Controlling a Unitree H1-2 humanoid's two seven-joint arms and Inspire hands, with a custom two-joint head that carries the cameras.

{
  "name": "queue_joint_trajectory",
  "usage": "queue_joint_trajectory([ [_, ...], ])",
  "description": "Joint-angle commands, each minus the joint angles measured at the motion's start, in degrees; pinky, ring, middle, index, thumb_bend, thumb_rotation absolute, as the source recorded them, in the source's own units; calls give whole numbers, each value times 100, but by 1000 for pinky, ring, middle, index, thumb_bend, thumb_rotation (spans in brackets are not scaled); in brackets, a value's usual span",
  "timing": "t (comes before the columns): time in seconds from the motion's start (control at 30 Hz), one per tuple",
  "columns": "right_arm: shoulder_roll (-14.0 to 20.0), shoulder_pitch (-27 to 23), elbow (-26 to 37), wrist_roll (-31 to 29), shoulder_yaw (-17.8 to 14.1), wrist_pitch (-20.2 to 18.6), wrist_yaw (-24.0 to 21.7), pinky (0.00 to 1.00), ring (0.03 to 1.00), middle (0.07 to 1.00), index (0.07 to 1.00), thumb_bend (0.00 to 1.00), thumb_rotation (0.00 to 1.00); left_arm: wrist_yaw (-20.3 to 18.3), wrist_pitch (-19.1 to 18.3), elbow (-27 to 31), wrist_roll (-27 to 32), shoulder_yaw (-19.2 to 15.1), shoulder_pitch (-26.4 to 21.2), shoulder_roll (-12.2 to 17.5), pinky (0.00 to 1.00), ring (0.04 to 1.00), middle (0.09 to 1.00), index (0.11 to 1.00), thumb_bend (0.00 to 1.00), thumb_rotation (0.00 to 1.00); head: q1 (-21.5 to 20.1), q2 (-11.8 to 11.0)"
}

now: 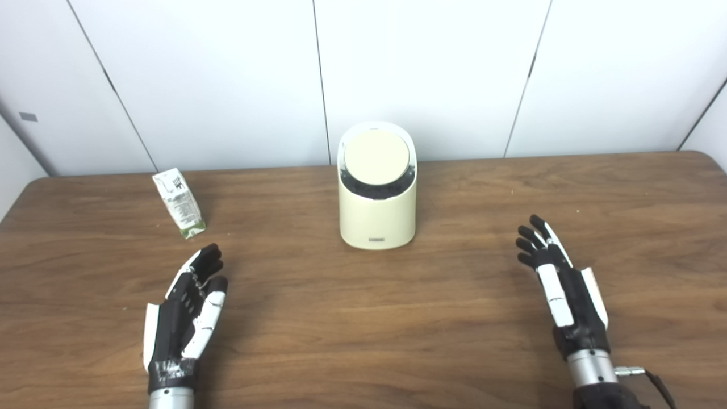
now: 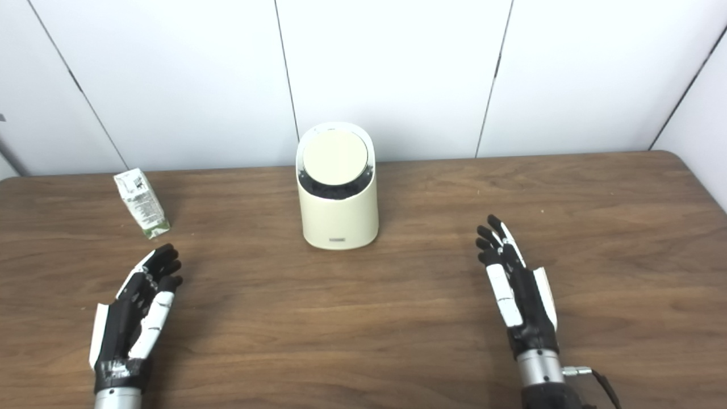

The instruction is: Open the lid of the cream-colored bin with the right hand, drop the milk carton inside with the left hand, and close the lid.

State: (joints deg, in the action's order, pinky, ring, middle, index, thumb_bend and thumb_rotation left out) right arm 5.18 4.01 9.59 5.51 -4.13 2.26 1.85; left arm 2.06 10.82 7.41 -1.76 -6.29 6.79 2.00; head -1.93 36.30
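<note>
Two hands over a wooden table (image 1: 443, 318), both empty. Left hand (image 1: 184, 315): fingers extended and slightly spread, holding nothing, near the front left. Right hand (image 1: 559, 289): fingers extended, holding nothing, front right. Cream-colored bin (image 1: 377, 213): upright at table centre toward the back, well apart from both hands; round lid (image 1: 376, 157) shut, tilted toward the camera. Milk carton (image 1: 179, 203): standing, leaning slightly, back left, beyond the left hand and untouched. White panelled wall (image 1: 227, 74) behind.
</note>
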Motion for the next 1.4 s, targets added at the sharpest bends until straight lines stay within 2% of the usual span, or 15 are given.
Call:
queue_joint_trajectory([
  [0.0,43,-92,190,0,-14,54,3,848,877,896,939,505,958,40,262,-315,89,21,31,-66,807,845,859,872,588,603,-6,4],
  [0.13,62,-89,133,16,-19,95,9,854,880,896,940,506,973,44,348,-365,80,21,26,-58,797,838,856,869,610,619,-3,8],
  [0.2,60,-89,130,1,-24,87,6,855,881,895,941,519,973,18,417,-384,120,26,21,-52,810,847,867,878,578,610,-3,8],
  [0.5,67,-69,230,9,-16,-12,-10,866,887,900,941,511,974,69,257,-282,45,20,41,-80,805,842,861,875,591,609,19,18],
  [0.6,91,-56,235,73,-6,-5,-6,846,881,892,934,501,955,69,202,-222,15,34,68,-85,809,843,859,875,596,617,138,-7],
  [0.73,165,-46,325,530,83,-65,48,734,847,878,926,561,735,60,238,-219,20,42,118,-95,817,845,854,875,581,618,169,-78],
  [0.8,140,-81,386,672,120,-147,83,744,837,870,916,608,617,60,238,-221,12,43,142,-92,815,845,851,871,596,607,164,-109],
  [0.9,78,-238,431,721,167,-235,82,744,831,862,906,649,506,42,288,-227,8,48,178,-69,801,839,849,870,601,604,135,-157],
  [1.07,90,-585,462,1017,307,-422,59,727,825,858,901,726,472,15,255,-134,-24,52,231,-32,801,836,853,874,575,598,64,-137],
  [1.2,-9,-1043,662,1361,488,-903,24,727,823,855,886,783,449,13,184,-62,-94,57,258,-2,802,837,853,874,568,614,-8,-147],
  [1.37,-122,-1652,702,1724,659,-1441,11,721,839,861,878,836,469,-18,213,-63,-51,65,273,15,813,843,861,878,545,597,-34,-153],
])
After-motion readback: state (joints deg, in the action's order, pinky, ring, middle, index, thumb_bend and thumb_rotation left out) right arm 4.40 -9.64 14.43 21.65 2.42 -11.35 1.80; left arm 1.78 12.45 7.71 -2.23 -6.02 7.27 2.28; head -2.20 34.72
